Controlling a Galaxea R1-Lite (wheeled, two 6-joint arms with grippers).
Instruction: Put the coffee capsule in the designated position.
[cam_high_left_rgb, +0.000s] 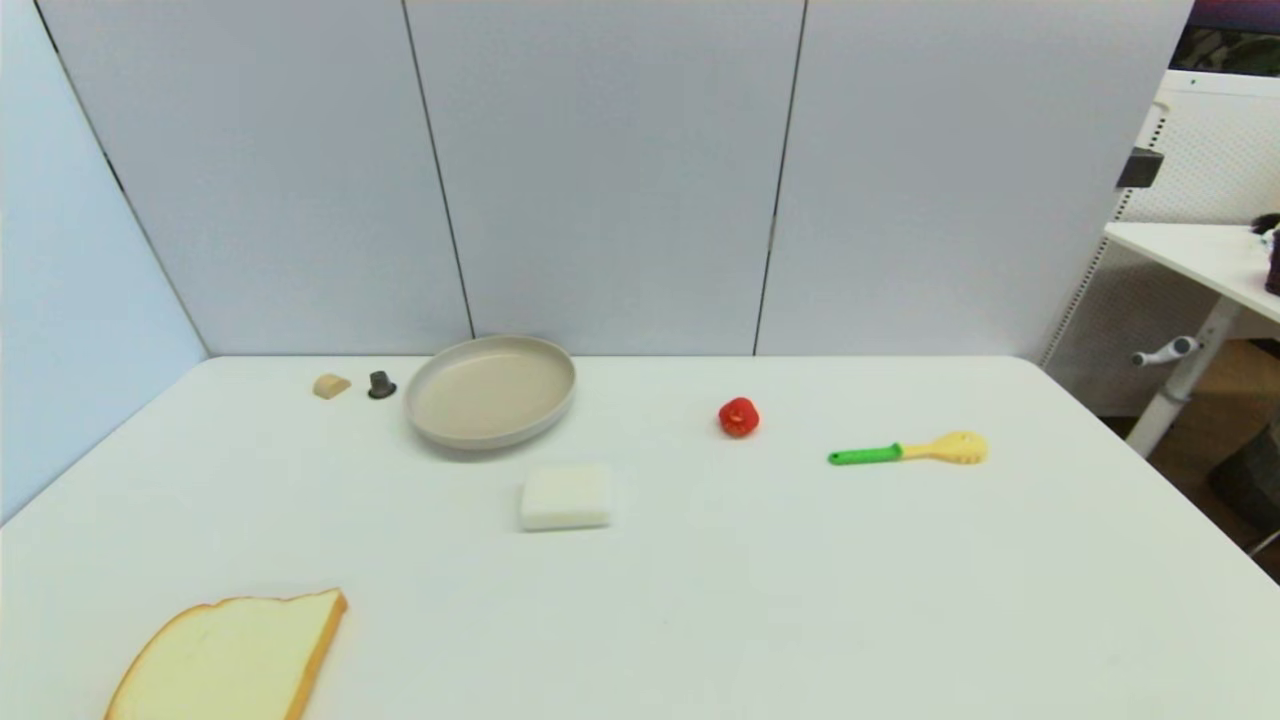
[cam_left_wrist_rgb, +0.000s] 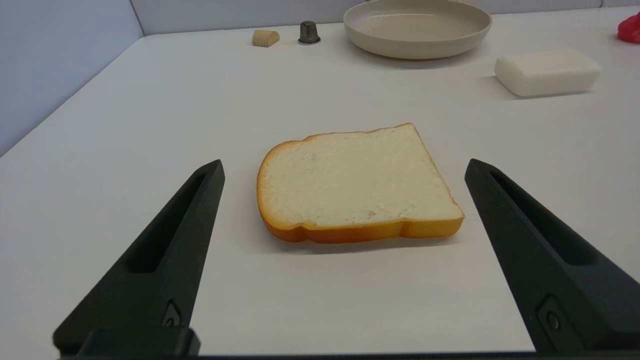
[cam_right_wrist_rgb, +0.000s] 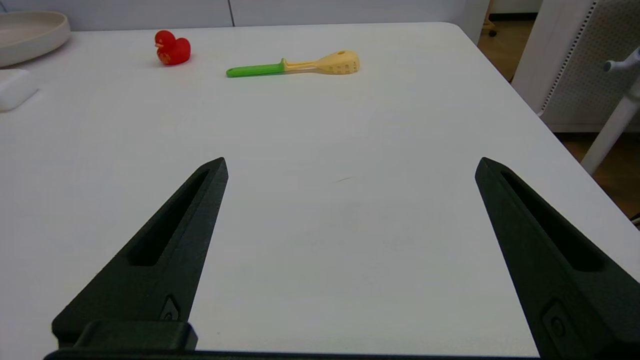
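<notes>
Well, none of the things show any words or labels that can be read. The surface (cam_high_left_rgb: 700, 600) is plain white with round corners. Pale grey wall panels stand right behind it, and a blue-grey panel runs along its left side. Off to the right is another white desk (cam_high_left_rgb: 1190, 250) with a white leg, and a brown floor under it.

The plate (cam_high_left_rgb: 491, 390) is beige and round, and it sits near the back wall. The capsule (cam_high_left_rgb: 381, 385) stands upright just left of the plate, not touching it, wide rim down. A small tan chunk (cam_high_left_rgb: 331, 386) lies just past the capsule, farther from the plate. A white block (cam_high_left_rgb: 566, 496) lies in front of the plate. A red toy (cam_high_left_rgb: 738, 416) sits to the right of the plate, and a spoon (cam_high_left_rgb: 908, 451) with a green handle lies farther right. A slice of bread (cam_high_left_rgb: 232, 660) lies well in front of the plate, near the left front edge.

The left tool (cam_left_wrist_rgb: 342, 172) is wide open and holds nothing. It hangs low, with the bread just ahead of it. The right tool (cam_right_wrist_rgb: 350, 167) is wide open too, over bare surface, holding nothing.
</notes>
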